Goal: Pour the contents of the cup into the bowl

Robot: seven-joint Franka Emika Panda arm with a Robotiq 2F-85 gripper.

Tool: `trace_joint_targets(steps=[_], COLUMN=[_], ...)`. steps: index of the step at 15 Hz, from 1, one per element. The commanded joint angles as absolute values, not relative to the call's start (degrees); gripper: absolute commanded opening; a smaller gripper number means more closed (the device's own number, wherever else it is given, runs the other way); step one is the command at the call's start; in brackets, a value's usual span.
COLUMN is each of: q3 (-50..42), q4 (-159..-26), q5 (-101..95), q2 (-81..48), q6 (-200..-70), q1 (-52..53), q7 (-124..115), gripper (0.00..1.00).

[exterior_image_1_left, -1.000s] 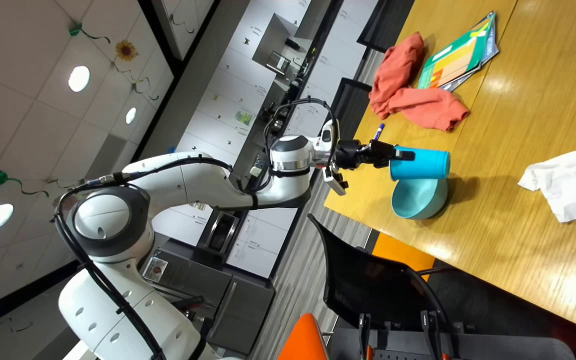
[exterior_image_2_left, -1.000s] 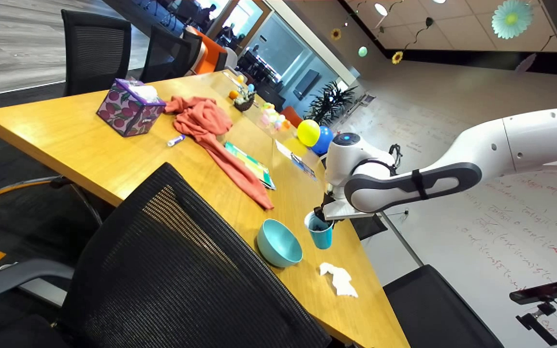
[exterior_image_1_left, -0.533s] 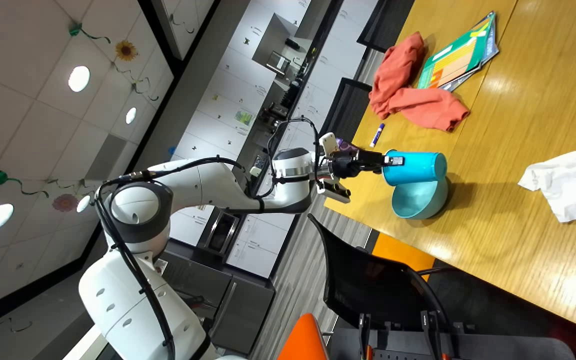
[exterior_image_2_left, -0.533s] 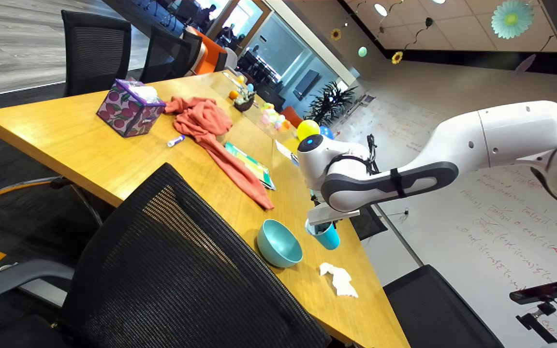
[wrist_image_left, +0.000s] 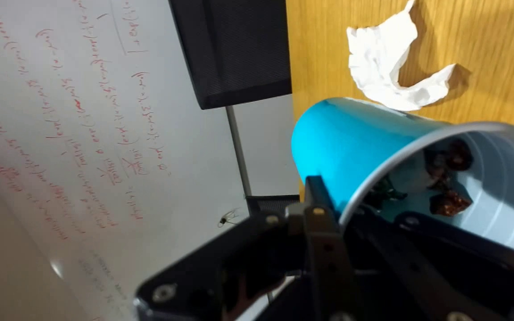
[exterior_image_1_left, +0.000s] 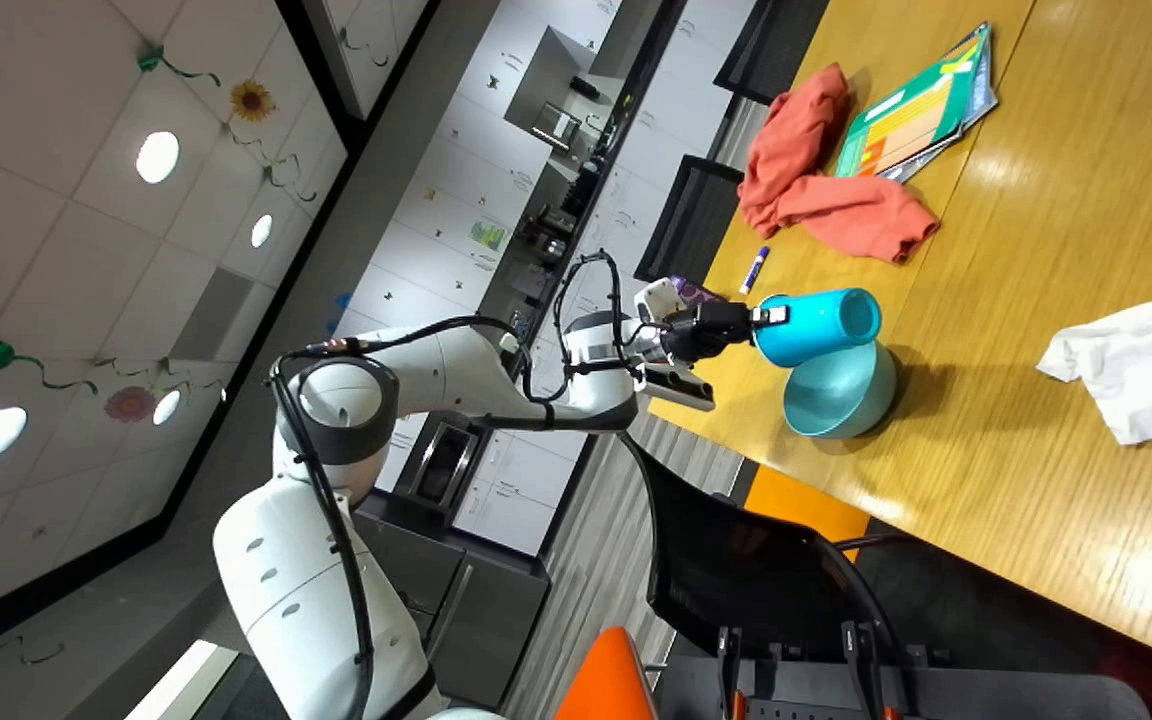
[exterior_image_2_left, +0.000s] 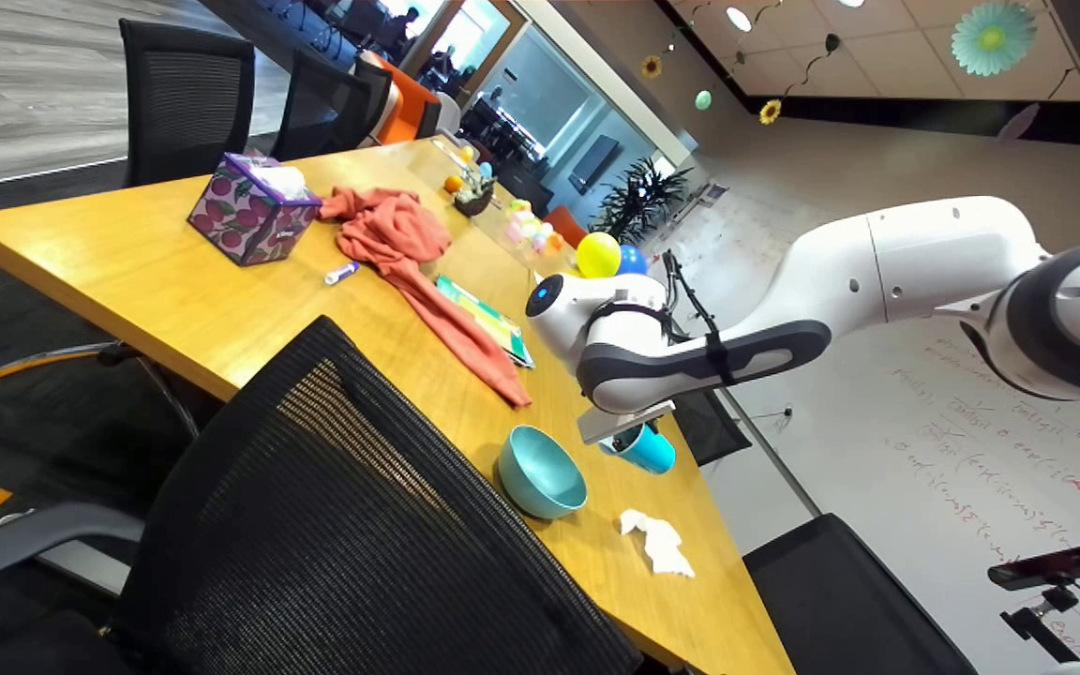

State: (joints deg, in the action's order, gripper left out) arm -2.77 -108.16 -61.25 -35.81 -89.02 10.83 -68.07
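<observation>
Pinching tilted cup [wrist_image_left: 346, 138] by rim in near-closed tool [wrist_image_left: 339, 203], w/ dark bits [wrist_image_left: 451, 203] inside, above desk [exterior_image_1_left: 1036, 520] nr bowl [exterior_image_2_left: 540, 476].

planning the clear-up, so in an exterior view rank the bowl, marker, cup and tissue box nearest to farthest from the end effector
In an exterior view:
1. The cup: held in the end effector.
2. The bowl: just left of the cup in the picture.
3. The marker: farther left.
4. The tissue box: beyond the marker, farthest left.
</observation>
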Motion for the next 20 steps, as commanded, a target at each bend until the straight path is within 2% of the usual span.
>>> trace_joint_targets(steps=[1,14,20], q3=[-2.3,-2.0,-1.5], q4=[-101.1,-87.2,-84.9], q5=[-63.6,-69.0,-72.5], q2=[-42.0,-56.9,-59.3], q6=[-81.6,-61.1,-57.0], q1=[11.3,14.0,14.1], q7=[-67.5,-64.6,-62.5], gripper=[0.01,0.01,0.01])
